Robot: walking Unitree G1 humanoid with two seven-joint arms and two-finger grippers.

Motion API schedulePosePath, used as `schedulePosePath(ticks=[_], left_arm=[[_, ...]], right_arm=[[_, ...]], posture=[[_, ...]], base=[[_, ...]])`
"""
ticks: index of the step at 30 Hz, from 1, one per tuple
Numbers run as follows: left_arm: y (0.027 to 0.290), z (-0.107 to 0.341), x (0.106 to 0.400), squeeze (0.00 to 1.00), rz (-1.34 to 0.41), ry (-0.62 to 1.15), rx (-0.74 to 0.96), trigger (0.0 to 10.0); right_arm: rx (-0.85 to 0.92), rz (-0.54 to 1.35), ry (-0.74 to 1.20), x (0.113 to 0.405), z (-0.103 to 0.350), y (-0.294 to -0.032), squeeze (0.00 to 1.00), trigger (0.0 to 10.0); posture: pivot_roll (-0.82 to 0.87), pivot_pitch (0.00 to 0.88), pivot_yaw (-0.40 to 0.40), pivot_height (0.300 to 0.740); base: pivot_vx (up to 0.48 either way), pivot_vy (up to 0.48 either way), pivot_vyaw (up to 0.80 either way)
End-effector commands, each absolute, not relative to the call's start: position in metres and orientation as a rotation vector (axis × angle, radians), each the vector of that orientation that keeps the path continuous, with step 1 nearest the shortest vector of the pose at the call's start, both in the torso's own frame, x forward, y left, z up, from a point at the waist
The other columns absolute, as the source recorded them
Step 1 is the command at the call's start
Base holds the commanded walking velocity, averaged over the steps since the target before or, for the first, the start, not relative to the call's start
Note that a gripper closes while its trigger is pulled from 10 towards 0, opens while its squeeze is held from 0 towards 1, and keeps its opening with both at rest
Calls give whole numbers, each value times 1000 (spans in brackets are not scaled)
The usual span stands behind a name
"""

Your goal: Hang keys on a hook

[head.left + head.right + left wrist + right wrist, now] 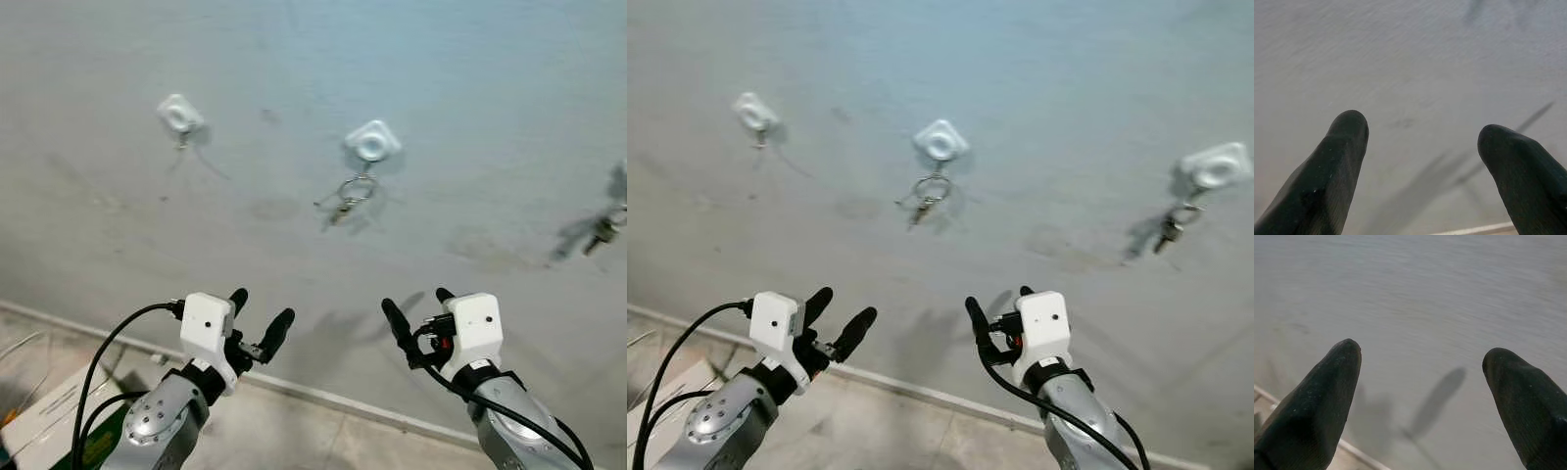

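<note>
On matte grey wall (294, 59), metal keys (351, 196) under square white hook (372, 142), left gripper (257, 315) and right gripper (416, 308) empty, fingers spread

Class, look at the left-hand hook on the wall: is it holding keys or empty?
Empty. The left hook shows a bare prong with nothing hanging, while the middle hook carries a key ring. Both grippers hang open below.

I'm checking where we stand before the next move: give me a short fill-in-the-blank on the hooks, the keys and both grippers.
1. The wall carries ____ white hooks in the right eye view.
2. The middle hook holds a ring of keys; the left hook holds ____.
3. The left gripper and the right gripper both have their fingers ____.
4. Both grippers are ____ the hooks.

Missing words: three; nothing; open; below
</note>
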State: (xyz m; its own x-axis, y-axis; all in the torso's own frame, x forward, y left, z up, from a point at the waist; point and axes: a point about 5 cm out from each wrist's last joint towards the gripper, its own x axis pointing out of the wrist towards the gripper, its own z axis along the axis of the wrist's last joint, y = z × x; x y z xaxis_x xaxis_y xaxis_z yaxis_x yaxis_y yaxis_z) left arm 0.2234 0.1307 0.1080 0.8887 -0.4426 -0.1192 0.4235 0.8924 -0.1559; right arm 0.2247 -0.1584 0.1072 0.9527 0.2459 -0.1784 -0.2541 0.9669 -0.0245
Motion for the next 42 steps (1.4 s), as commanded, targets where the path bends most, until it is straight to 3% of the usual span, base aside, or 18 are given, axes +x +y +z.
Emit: schedulePosePath(ticks=[1, 11, 16, 42], left_arm=[[135, 101, 223, 0, -432, 191, -148, 10000], [135, 101, 221, 0, -429, 206, -169, 10000], [136, 101, 221, 0, -429, 212, -170, 10000], [135, 102, 222, 0, -432, 216, -153, 10000]], right_arm=[[-37, 273, 186, 224, 105, -155, 0, 10000], [-28, 286, 194, 222, 103, -153, 0, 10000], [-24, 289, 195, 221, 103, -152, 0, 10000], [-24, 285, 195, 222, 104, -155, 0, 10000]], posture=[[-66, 83, 90, 740], [-65, 99, 82, 740], [-64, 110, 80, 740], [-56, 107, 75, 740]], base=[[0, 0, -800], [0, 0, -777], [0, 0, 0], [0, 372, 0]])
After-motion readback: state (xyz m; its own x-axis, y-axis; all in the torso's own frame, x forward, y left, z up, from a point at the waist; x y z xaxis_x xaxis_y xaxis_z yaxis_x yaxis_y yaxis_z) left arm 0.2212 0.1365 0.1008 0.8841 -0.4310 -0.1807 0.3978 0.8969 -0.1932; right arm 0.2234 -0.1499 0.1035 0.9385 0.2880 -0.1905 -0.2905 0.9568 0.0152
